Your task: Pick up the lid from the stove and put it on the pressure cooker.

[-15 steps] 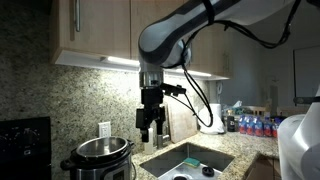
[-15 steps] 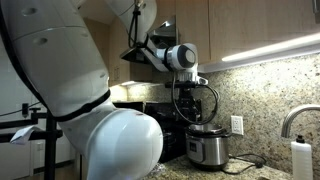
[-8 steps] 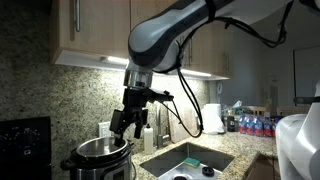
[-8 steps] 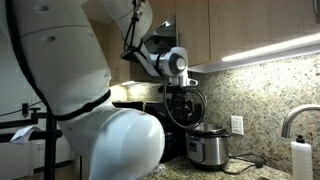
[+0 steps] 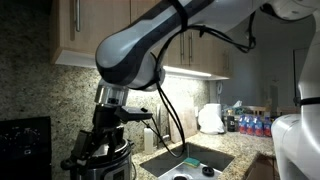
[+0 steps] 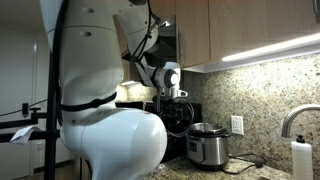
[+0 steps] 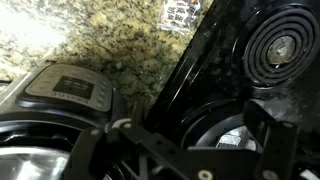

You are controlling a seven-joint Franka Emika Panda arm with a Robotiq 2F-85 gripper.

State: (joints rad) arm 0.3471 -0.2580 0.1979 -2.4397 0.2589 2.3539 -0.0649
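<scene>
- Change: within the last second the arm has swung from above the sink side, across the pressure cooker (image 6: 208,145), toward the stove (image 7: 225,60). In my judgement this is the approach to the pick.
- The lid (image 7: 215,132) appears to be the dark round form lying on the stove under the hand. It is not gripped.
- The hand (image 7: 175,150) points downward with its fingers spread wide and empty. The arm is bent low over the counter.
</scene>
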